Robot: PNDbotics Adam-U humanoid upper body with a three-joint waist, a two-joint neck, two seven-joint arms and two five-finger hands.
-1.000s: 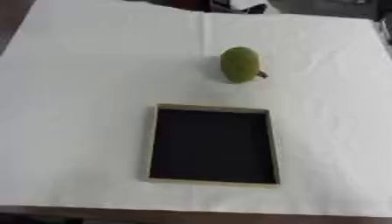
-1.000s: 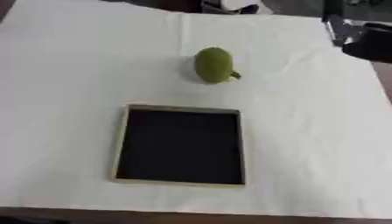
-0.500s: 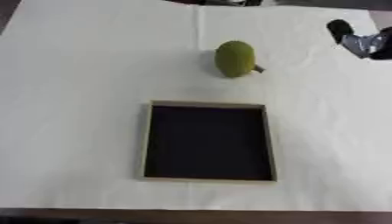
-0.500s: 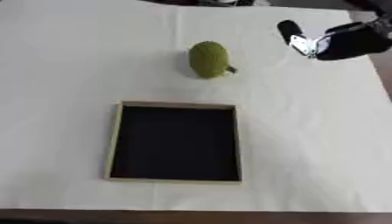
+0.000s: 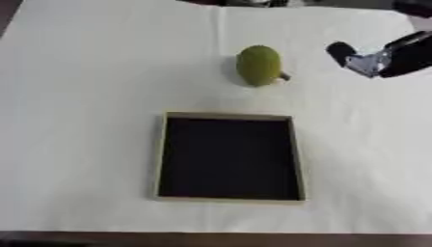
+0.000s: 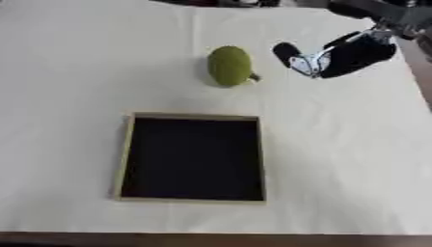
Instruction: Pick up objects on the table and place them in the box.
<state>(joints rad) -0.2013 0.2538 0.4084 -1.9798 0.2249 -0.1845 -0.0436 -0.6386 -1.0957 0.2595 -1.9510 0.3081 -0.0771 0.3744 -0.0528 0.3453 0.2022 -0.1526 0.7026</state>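
Observation:
A green oval fruit (image 6: 230, 65) with a short brown stem lies on the white tablecloth, just beyond the box. The box (image 6: 192, 197) is a shallow square tray with a pale wooden rim and a black inside, and nothing lies in it. My right hand (image 6: 342, 55) comes in from the upper right and hovers to the right of the fruit, apart from it. Its fingers point left toward the fruit and hold nothing. My left hand shows in neither view.
The white tablecloth (image 5: 84, 120) covers most of the table. The table's dark front edge (image 5: 211, 240) runs along the bottom. Dark shapes lie past the far edge at the top.
My right hand has come in from the upper right and moved left toward the fruit. The fruit and the box have stayed where they were.

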